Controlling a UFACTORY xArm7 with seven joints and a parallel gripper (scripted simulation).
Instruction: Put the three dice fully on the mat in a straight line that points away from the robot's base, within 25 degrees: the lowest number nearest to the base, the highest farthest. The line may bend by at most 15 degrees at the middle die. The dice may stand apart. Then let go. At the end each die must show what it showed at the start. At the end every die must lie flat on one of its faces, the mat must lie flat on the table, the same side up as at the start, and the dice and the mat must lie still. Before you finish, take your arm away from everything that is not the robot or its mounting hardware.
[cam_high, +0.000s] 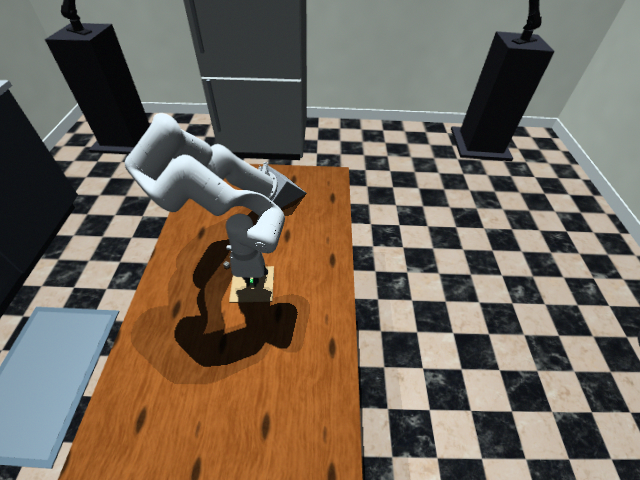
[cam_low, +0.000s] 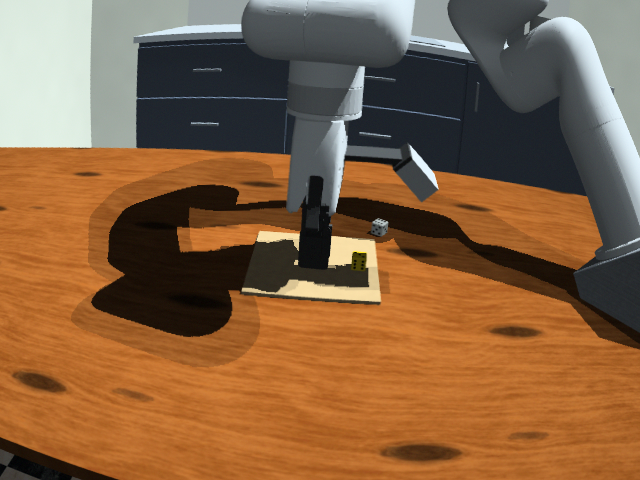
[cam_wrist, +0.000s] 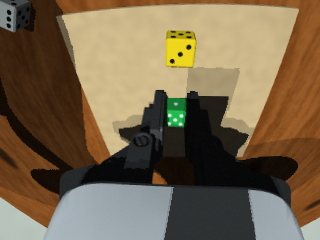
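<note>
My gripper (cam_wrist: 175, 106) is shut on a green die (cam_wrist: 176, 112) and holds it low over the middle of the tan mat. In the exterior view the black fingers (cam_low: 313, 250) reach down to the mat (cam_low: 315, 273) and hide the green die. A yellow die (cam_wrist: 180, 48) lies flat on the mat beyond the gripper; it also shows in the side view (cam_low: 359, 260). A white die (cam_wrist: 16, 12) lies on the wood off the mat, past its corner, and shows in the side view (cam_low: 379, 226). In the overhead view the gripper (cam_high: 251, 281) stands over the mat (cam_high: 251, 286).
The mat lies on a long wooden table (cam_high: 242, 330). My arm's base (cam_low: 610, 289) stands on the table at the right of the side view. Dark cabinets (cam_low: 217, 98) stand behind the table.
</note>
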